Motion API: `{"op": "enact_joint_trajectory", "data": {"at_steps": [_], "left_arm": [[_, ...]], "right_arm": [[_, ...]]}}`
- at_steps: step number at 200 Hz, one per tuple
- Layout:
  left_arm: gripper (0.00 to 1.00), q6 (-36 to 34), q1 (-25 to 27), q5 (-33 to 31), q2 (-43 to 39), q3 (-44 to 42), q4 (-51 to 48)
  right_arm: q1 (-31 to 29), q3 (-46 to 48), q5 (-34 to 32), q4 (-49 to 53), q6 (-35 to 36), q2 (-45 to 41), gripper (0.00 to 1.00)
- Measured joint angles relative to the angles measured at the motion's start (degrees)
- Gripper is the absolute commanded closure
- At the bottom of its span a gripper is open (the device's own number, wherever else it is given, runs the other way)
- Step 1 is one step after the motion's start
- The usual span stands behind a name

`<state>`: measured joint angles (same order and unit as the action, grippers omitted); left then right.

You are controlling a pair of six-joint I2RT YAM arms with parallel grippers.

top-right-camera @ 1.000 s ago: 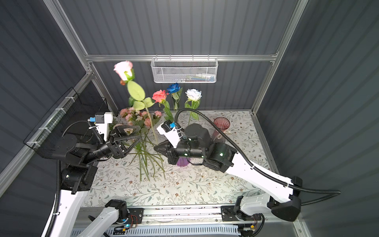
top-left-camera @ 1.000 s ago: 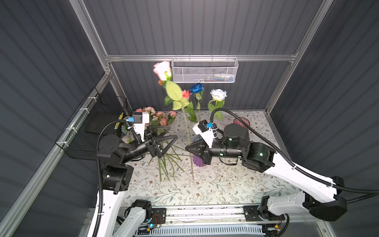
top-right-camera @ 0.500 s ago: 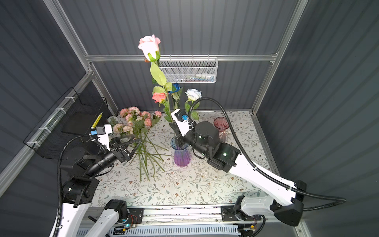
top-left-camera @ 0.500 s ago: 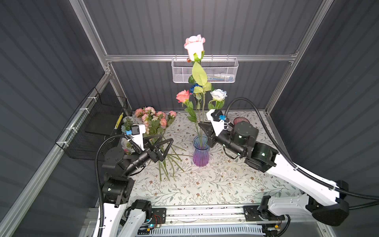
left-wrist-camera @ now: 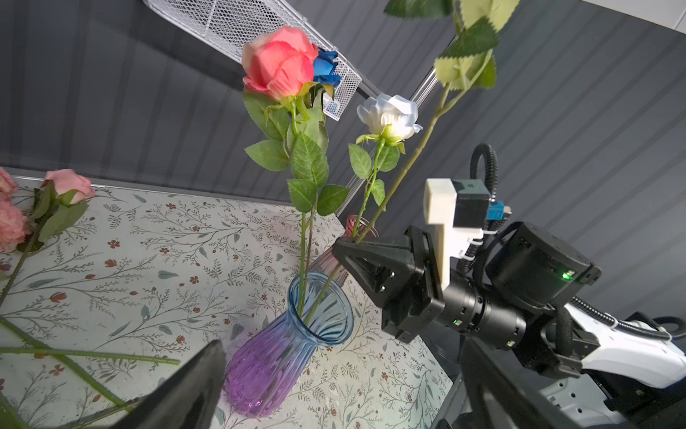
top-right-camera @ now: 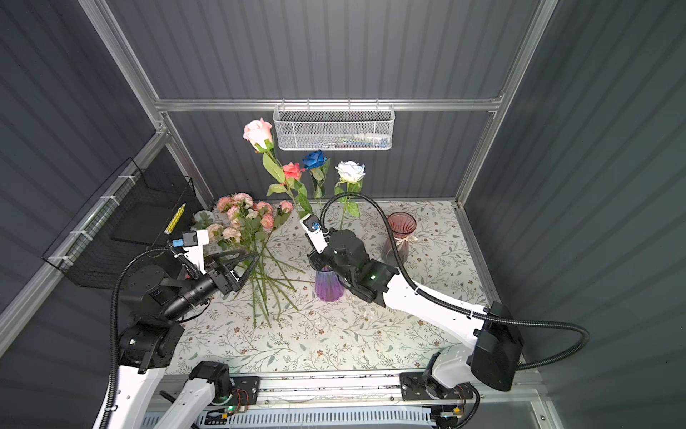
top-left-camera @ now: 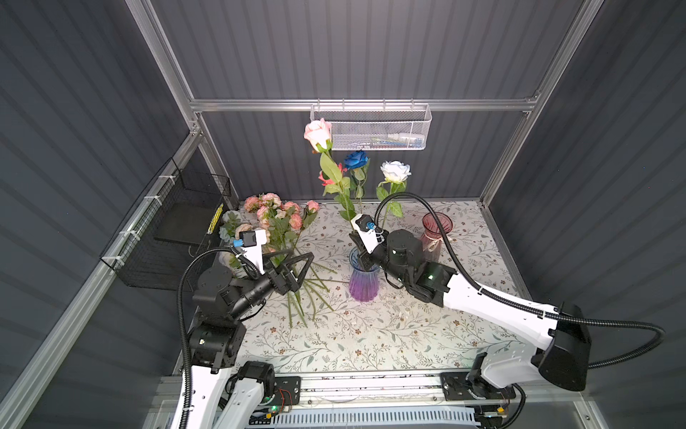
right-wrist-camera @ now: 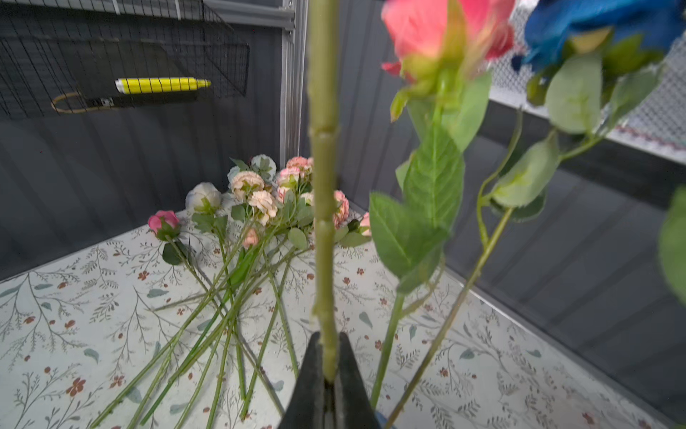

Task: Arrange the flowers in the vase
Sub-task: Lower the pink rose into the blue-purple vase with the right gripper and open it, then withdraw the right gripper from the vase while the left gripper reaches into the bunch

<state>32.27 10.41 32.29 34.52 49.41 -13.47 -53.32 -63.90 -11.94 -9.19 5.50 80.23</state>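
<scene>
Pink rose (top-left-camera: 317, 135) came down, stem (right-wrist-camera: 323, 223) pinched in R claw (right-wrist-camera: 326, 345).

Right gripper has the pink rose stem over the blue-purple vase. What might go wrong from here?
1. The pink rose stands much taller than the other blooms and leans. Once released, it may tip out, possibly pulling the blue-purple vase over with it.
2. The right gripper is shut on the stem just above the vase mouth, so opening or backing out might knock the rim.
</scene>
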Motion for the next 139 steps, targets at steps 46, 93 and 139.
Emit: {"op": "enact_joint_trajectory", "data": {"at_steps": [46,93,139], "left_arm": [[0.01,0.00,0.00,-3.85,1.70,-0.39,-3.17],[0.03,0.50,0.00,-13.07,2.14,-0.74,-9.35],[0.31,2.67,0.00,-19.58,8.04,-3.39,-12.00]], "right_arm": [[0.04,5.16,0.63,2.34,-6.64,-6.19,0.38],[0.04,8.00,4.11,2.54,-13.62,-17.97,0.35],[0.04,12.66,8.24,2.89,-18.23,-27.54,0.37]]}}
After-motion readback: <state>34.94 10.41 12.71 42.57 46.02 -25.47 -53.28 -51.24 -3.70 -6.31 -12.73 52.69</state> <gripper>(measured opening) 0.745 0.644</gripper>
